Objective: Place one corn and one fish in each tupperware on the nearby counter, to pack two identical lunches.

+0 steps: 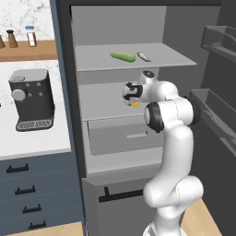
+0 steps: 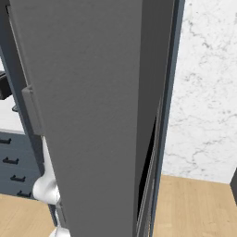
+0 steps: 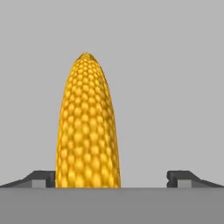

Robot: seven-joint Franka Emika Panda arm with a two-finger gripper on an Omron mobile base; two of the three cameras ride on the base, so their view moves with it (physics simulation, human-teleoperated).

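A bright yellow-orange corn (image 3: 87, 127) lies lengthwise on a grey fridge shelf, between the spread fingertips (image 3: 41, 177) of my gripper (image 3: 111, 178). The jaws stand wide open, one on each side of the cob, and I see no contact. In the left base view the gripper (image 1: 131, 99) reaches into the middle shelf, and a bit of that corn (image 1: 136, 104) shows under it. A green-husked corn (image 1: 123, 56) and a pale fish (image 1: 144, 56) lie side by side on the shelf above. The white counter (image 1: 27, 140) is to the left. The tupperware is out of view.
A black coffee machine (image 1: 31, 99) stands on the counter, under a wooden shelf (image 1: 27, 50) with bottles. Below the counter are blue-grey drawers (image 1: 23, 193). The open fridge has a grey drawer (image 1: 124, 136) under the shelves. Its open door (image 2: 92, 115) stands close in front of the right base camera.
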